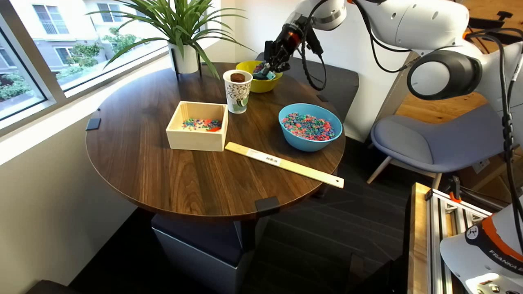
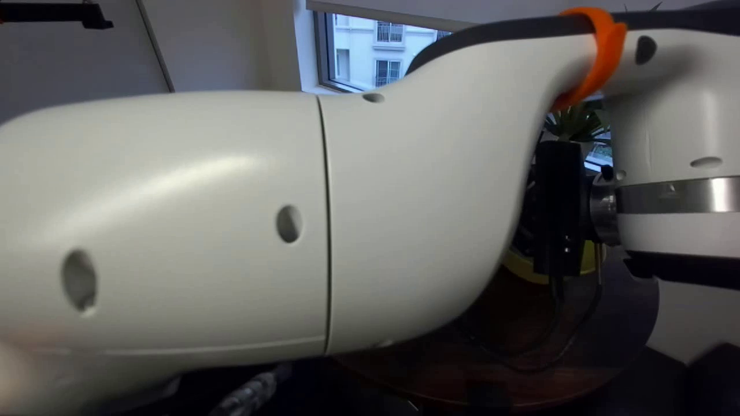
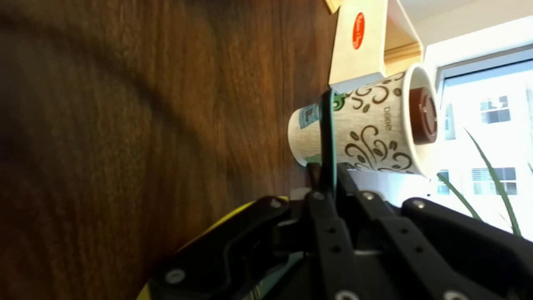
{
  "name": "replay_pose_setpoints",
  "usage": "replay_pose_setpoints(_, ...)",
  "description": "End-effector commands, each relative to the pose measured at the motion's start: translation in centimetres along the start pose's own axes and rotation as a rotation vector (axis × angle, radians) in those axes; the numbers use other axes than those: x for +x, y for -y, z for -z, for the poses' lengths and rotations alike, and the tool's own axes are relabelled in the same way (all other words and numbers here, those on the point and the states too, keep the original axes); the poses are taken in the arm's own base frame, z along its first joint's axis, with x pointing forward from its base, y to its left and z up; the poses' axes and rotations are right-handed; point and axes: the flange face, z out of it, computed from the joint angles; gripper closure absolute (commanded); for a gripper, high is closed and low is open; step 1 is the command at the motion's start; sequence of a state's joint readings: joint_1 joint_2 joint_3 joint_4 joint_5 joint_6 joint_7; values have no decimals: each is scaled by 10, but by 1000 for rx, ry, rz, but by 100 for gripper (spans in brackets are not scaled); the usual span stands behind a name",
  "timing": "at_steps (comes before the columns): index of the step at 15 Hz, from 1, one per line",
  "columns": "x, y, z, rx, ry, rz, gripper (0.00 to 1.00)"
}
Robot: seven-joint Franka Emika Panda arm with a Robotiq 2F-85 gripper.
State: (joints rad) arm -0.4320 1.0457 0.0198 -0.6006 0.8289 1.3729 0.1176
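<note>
At the yellow bowl (image 1: 262,85) on the round table (image 1: 188,179), your gripper (image 3: 328,171) is pinched narrow, its fingertips holding a thin, dark strip (image 3: 329,133) with a teal edge. In the wrist view you see the strip edge-on, reaching out past the fingertips in front of the paper cup (image 3: 370,125); whether it touches the cup, you cannot tell. The cup stands upright near the bowl with a brown piece (image 1: 237,77) in its mouth, so a nudge could well tip it; treat it as your main hazard and give the strip's free end room before any sideways sweep.

Use a steady squeeze: something this thin will probably twist if levered, so turn the wrist slowly and avoid prying against the bowl's rim. A teal patch (image 3: 280,275) shows below the fingers; you cannot tell whether it belongs to the strip or lies apart, so make any first movement small and watch whether it follows. Pass wide of the wooden box (image 1: 196,141) just beside the cup, and of the blue bowl (image 1: 312,143) with its coloured bits. In an exterior view the arm (image 2: 404,231) hides your fingers; judge the pinch from the wrist view.
</note>
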Motion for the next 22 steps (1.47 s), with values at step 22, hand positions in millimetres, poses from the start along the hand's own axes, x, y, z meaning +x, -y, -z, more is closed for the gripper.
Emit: replay_pose_setpoints(22,-48,82,-4,-747,-45,173,98)
